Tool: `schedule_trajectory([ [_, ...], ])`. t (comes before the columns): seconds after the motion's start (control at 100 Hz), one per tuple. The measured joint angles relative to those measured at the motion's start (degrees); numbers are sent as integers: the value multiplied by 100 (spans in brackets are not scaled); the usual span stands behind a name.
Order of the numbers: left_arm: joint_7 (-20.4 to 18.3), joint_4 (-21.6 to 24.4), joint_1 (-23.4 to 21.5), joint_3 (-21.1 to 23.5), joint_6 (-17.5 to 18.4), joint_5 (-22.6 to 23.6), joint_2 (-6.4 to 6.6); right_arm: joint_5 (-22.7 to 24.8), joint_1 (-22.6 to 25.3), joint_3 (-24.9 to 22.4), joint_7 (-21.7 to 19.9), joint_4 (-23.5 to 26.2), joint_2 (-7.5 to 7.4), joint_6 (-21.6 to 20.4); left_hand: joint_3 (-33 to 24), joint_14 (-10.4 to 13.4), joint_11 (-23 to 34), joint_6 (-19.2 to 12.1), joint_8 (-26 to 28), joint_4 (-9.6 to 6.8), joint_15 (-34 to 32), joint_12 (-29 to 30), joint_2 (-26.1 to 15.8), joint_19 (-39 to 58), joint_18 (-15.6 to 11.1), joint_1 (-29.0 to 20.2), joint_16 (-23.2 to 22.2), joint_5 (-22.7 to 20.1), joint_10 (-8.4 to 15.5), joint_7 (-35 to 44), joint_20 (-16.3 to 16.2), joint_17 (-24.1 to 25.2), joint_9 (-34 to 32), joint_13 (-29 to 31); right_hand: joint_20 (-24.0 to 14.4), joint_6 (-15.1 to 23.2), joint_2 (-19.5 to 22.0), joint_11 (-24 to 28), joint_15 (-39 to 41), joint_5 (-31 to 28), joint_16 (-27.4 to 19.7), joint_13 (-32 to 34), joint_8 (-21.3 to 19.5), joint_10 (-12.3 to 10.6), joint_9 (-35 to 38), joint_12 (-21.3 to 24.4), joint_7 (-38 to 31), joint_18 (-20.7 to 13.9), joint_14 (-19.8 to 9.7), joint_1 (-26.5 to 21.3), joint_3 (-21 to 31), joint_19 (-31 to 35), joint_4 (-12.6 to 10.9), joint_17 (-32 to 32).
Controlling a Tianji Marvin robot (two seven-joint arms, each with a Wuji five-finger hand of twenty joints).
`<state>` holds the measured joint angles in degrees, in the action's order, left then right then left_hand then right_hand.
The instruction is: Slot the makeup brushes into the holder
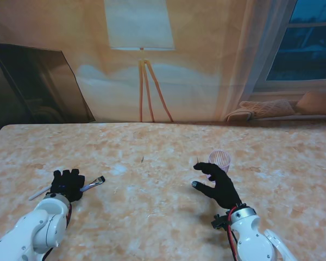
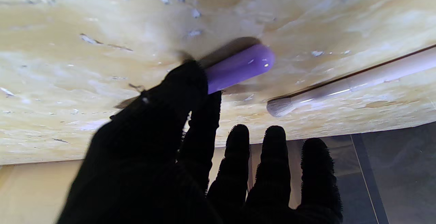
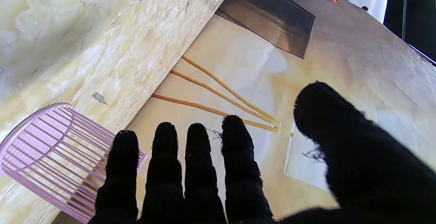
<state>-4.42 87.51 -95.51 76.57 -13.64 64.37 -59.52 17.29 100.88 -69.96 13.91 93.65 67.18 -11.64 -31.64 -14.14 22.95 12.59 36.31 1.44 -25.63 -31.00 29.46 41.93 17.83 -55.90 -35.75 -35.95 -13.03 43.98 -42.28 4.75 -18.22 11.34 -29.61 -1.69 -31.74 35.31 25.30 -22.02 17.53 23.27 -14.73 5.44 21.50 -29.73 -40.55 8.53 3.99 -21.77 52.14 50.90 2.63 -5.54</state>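
The left hand (image 1: 67,184) is sitting over a purple-handled brush (image 2: 238,68) on the left side of the desk (image 1: 152,206). In the left wrist view the thumb is lying over the purple handle, while the other three fingers (image 2: 272,155) are standing straight and apart, though whether this hand is gripping the brush, or the brush is lifting clear of the desk, is hard to tell. In the stand's view the brush's dark head (image 1: 98,181) is poking out to the right of the hand, so its long axis is running roughly left to right, tilted slightly away from me on the right.

A second brush with a pale handle (image 2: 368,77) is lying flat just beside it, its bristle tip near the purple handle's end.

The holder (image 1: 219,161), a lilac slatted cup, is standing upright well apart to the right, so the purple-handled brush is running roughly along the line toward it. The right hand (image 1: 217,184) is much nearer the holder, just on my side of it, fingers spread wide and holding nothing. The coming move is probably calling for the left hand to carry the brush rightward and tip it upright over the cup's open rim.
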Motion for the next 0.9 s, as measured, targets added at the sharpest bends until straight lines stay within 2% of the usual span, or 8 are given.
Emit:
schedule_trajectory([
  [0.1, 143, -88, 68, -90, -58, -50, 0, -8, 0, 9, 3, 1, 0, 14, -25, 6, 149, 10, 57, 27, -129, -94, 56, 250, -6, -89, -75, -56, 53, 481, -67, -52, -150, 179, 0, -1, 0, 0, 0, 0, 0, 0, 0, 0, 0, 0, 0, 0, 0, 0, 1, 0, 0, 0],
  [0.23, 377, -222, 161, -215, -117, -187, -6, -36, 1, 22, 0, 8, 1, 50, -106, 10, 294, 60, 58, 53, -250, -150, 69, 449, -9, -117, -143, -56, 84, 552, -96, -143, -352, 309, 0, -1, 0, 1, 0, 0, 0, 0, 0, 0, 0, 0, 0, 0, 0, 0, 1, 0, 0, 0],
  [0.33, 441, -290, 207, -237, -85, -302, -26, -43, 3, 28, -15, 17, 1, 77, -498, 18, 358, 287, 129, 188, -376, -205, 136, 731, -72, -74, -165, -46, 145, 613, -138, -302, -464, 472, 0, -2, 0, 1, 0, 0, 0, 0, 0, 0, 0, 0, 0, 0, 0, 0, 1, 0, 0, 1],
  [0.37, 486, -328, 220, -237, -40, -393, -34, -49, 3, 28, -20, 23, 1, 88, -695, 19, 432, 367, 211, 195, -411, -208, 147, 777, -74, -23, -179, -31, 149, 616, -139, -335, -491, 478, 0, -5, 0, 1, 0, 0, 0, 0, 0, 0, 0, 0, 0, 0, 0, 0, 1, 0, 0, 1],
  [0.44, 537, -383, 230, -233, 51, -493, -43, -66, 3, 32, -25, 30, 1, 106, -1133, 25, 448, 533, 490, 194, -413, -228, 150, 917, -102, 100, -210, 125, 149, 674, -139, -419, -492, 583, 0, -15, 0, 1, 0, 0, 0, 0, 0, 0, 0, 0, 0, 0, 0, 0, 1, 0, 0, 1],
  [0.65, 579, -465, 232, -215, 147, -579, -68, -106, -17, 86, -34, 31, 1, 147, -1985, 32, 541, 586, 1419, 168, -413, -346, 88, 1066, -146, 476, -217, 701, 118, 1028, -139, -440, -486, 584, 0, -68, 3, 59, 0, 0, 0, 0, 0, 0, 0, 0, 0, 0, 0, 0, 46, 0, 0, 1],
  [0.76, 516, -477, 225, -194, 187, -674, -71, -174, -32, 109, -28, 30, 7, 153, -2221, 34, 598, 585, 1848, 161, -481, -401, -107, 1174, -146, 551, -268, 1124, 60, 1216, -147, -549, -480, 629, 0, -80, 95, 59, 0, 0, 0, 0, 0, 0, 0, 0, 0, 0, 0, 9, 60, 0, 0, 1],
  [0.9, 588, -509, 196, -142, 285, -702, -85, -188, -43, 122, -17, 27, 14, 152, -2272, 33, 598, 567, 2091, 152, -555, -407, -169, 1345, -146, 642, -283, 1226, 57, 1304, -210, -649, -483, 701, 0, -82, 99, 60, 3, -1, 0, 0, 0, 0, 0, 0, 0, 0, 0, 93, 74, 0, 0, 1],
])
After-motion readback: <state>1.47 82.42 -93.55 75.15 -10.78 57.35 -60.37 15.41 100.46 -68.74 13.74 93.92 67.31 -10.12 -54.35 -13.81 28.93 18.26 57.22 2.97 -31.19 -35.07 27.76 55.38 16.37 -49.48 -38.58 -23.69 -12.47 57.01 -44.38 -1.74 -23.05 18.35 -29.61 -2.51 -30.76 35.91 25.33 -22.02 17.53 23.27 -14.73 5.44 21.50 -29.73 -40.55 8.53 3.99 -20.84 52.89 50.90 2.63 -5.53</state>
